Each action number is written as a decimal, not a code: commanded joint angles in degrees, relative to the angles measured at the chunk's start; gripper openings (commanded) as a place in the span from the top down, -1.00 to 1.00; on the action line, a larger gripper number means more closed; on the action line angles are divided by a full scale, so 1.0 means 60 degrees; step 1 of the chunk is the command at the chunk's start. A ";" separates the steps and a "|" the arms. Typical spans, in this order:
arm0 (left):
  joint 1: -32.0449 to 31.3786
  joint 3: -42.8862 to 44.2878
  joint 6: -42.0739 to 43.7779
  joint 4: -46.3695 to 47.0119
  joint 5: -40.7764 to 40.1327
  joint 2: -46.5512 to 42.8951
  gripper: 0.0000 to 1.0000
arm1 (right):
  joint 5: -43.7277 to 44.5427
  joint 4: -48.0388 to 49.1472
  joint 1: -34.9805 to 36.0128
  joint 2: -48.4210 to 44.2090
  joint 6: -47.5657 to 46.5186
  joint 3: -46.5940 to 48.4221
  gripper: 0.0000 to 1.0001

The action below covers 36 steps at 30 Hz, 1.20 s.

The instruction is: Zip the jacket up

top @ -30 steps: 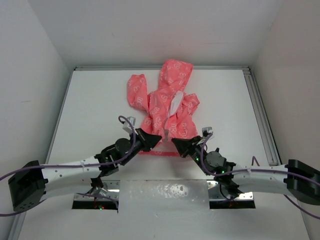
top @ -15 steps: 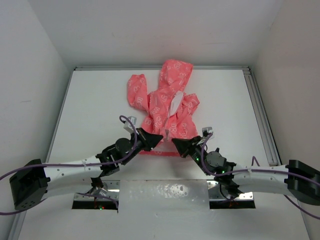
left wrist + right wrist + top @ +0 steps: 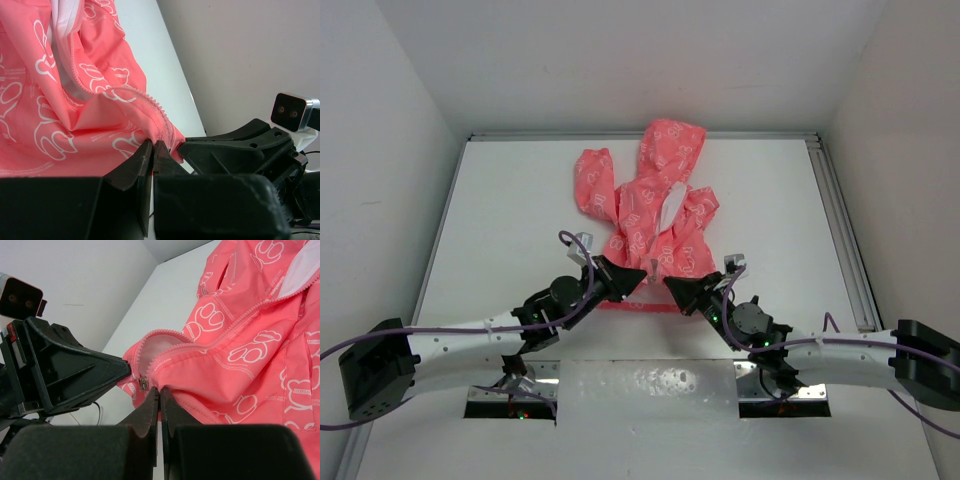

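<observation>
The coral-pink jacket (image 3: 650, 215) lies on the white table with its hood toward the far wall. Its front is open, and white lining (image 3: 672, 205) shows between the two zipper edges. My left gripper (image 3: 642, 277) is shut on the bottom hem at one side of the zipper, pinching fabric (image 3: 153, 145). My right gripper (image 3: 668, 283) is shut on the hem at the other side (image 3: 160, 389), its tips almost meeting the left ones. The metal zipper slider (image 3: 143, 384) sits at the very bottom of the teeth, just left of the right fingertips.
White walls close the table in on the left, right and far sides. A metal rail (image 3: 840, 220) runs along the right edge. A shiny translucent sheet (image 3: 645, 385) lies between the two arm bases at the near edge.
Almost nothing differs. The left wrist has shifted very slightly, and both grippers stay shut on the hem at the same spot.
</observation>
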 commanded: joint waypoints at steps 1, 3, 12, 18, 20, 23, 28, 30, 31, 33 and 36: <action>0.0016 0.0131 0.0104 0.0615 0.0038 -0.0125 1.00 | -0.0136 0.0401 0.0040 -0.0165 0.0086 0.0061 1.00; 0.0016 0.0145 0.0134 0.0630 0.0037 -0.0110 1.00 | -0.0136 0.0358 0.0040 -0.0224 0.0071 0.0046 1.00; 0.0016 0.0263 0.0251 0.0528 0.0037 -0.0022 1.00 | -0.0121 0.0357 0.0040 -0.0312 0.0071 0.0031 1.00; 0.0016 0.0219 0.0236 0.0586 -0.0021 -0.0037 1.00 | -0.0165 0.0343 0.0040 -0.0312 0.0086 0.0017 1.00; 0.0016 0.0219 0.0222 0.0586 -0.0036 -0.0037 1.00 | -0.0179 0.0314 0.0040 -0.0326 0.0100 0.0031 1.00; 0.0016 0.0233 0.0251 0.0615 -0.0065 -0.0052 1.00 | -0.0194 0.0313 0.0040 -0.0326 0.0115 0.0031 1.00; 0.0016 0.0190 0.0236 0.0601 -0.0094 -0.0037 1.00 | -0.0223 0.0343 0.0054 -0.0414 0.0130 -0.0027 1.00; 0.0016 0.0175 0.0222 0.0615 -0.0080 -0.0022 1.00 | -0.0223 0.0328 0.0055 -0.0473 0.0115 -0.0013 1.00; 0.0016 0.0175 0.0222 0.0616 -0.0080 -0.0008 1.00 | -0.0209 0.0313 0.0055 -0.0487 0.0115 -0.0027 1.00; 0.0016 0.0175 0.0207 0.0616 -0.0051 0.0007 1.00 | -0.0223 0.0299 0.0040 -0.0488 0.0101 0.0002 1.00; 0.0016 0.0146 0.0207 0.0630 -0.0036 -0.0008 1.00 | -0.0209 0.0299 0.0055 -0.0473 0.0115 0.0002 1.00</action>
